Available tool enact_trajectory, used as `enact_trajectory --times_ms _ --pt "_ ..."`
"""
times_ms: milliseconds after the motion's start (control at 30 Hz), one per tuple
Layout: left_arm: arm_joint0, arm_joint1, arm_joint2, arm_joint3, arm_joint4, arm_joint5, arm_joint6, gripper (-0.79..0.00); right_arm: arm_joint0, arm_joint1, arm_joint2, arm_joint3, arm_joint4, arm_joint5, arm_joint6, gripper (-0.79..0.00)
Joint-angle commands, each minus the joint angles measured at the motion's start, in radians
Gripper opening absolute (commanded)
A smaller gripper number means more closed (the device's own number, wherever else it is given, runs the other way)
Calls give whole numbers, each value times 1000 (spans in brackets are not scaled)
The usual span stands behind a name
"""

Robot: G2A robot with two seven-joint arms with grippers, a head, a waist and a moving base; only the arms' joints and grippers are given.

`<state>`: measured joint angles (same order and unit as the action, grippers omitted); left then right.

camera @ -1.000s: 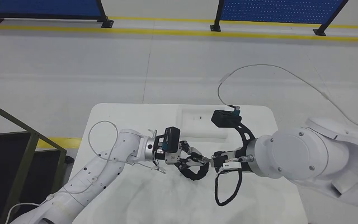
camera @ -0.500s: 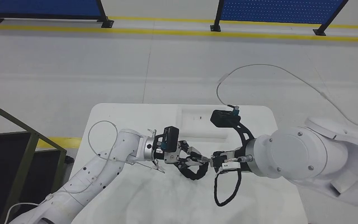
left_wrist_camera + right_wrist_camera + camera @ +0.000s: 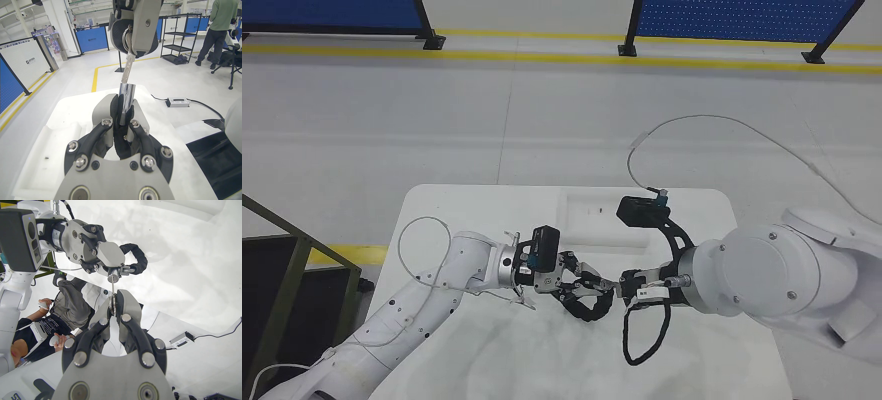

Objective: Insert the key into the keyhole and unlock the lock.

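Observation:
My left gripper (image 3: 122,106) is shut on the lock (image 3: 126,102), a chrome cylinder with its keyhole end turned away from the wrist. A black cable shackle (image 3: 140,258) loops off the lock's side. My right gripper (image 3: 114,300) is shut on the head of the key (image 3: 112,287), a flat silver blade on a ring. The key (image 3: 128,68) slants toward the lock, its tip touching the keyhole face (image 3: 113,278). How deep the tip sits is hidden. In the top view both grippers (image 3: 577,285) (image 3: 627,288) meet above the middle of the table.
A white foam tray (image 3: 592,215) lies at the far side of the white table (image 3: 492,350). A black cable (image 3: 642,345) hangs in a loop under the right wrist. A grey power brick (image 3: 177,102) sits on the floor beyond the table edge.
Both grippers have held still. The key tip stays at the lock's keyhole end, and both grips are unchanged.

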<state>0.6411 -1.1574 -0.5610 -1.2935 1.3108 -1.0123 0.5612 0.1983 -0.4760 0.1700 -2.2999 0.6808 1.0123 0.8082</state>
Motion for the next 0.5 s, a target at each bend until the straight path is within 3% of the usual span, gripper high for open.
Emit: enact_trajectory --times_ms 0,467 --pt "-1 0 0 1 0 0 1 -785 -2 -1 0 1 0 0 0 -785" --pt "-15 5 3 9 23 0 -3 -785 10 -22 0 -5 18 -14 14 -785"
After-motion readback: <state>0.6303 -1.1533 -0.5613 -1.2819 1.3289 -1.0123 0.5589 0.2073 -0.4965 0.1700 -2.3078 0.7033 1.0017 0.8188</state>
